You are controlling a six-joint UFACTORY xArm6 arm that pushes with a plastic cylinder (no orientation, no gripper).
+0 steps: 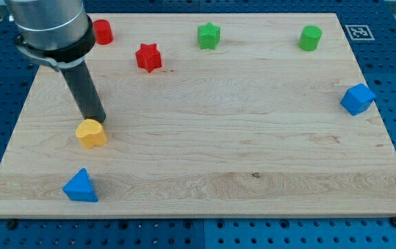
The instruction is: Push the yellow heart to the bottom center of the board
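The yellow heart (91, 133) sits near the board's left edge, toward its bottom-left corner; our tip (95, 119), a bare rod without fingers, touches its upper side, so bottom center lies down-right.

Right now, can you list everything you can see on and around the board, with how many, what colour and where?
yellow heart: one, yellow, left part of the board, just below my tip
blue triangle: one, blue, bottom-left corner area
blue cube: one, blue, right edge, mid height
red star: one, red, upper left-centre
red cylinder: one, red, top left, partly behind the arm
green star: one, green, top centre
green cylinder: one, green, top right
board: one, light wood, fills the view
marker tag: one, black and white, off the top-right corner
my tip: one, dark rod, at the heart's upper edge; contact cannot be told
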